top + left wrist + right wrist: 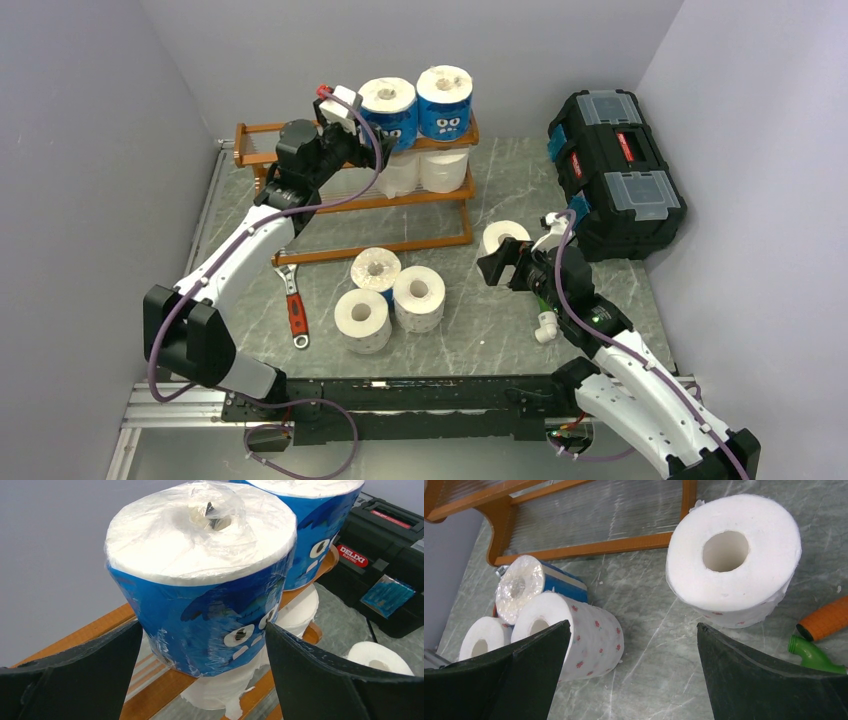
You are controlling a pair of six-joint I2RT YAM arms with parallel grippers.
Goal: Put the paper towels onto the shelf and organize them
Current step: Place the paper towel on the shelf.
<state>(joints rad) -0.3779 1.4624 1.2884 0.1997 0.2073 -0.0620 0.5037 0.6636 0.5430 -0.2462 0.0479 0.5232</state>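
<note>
Blue roll (389, 111) atop shelf (432, 242), possibly touching neighbour (446, 104)

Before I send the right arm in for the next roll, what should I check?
1. Right hand open: ok.
2. Lone white roll standing on end, touching nothing: ok.
3. Orange-handled tool near that roll, blocking a finger: cannot tell.
4. Left hand open, astride the blue-wrapped roll: ok.
5. That roll upright on the top tier of the shelf: ok.
6. Bare room on the top tier: ok.
</note>
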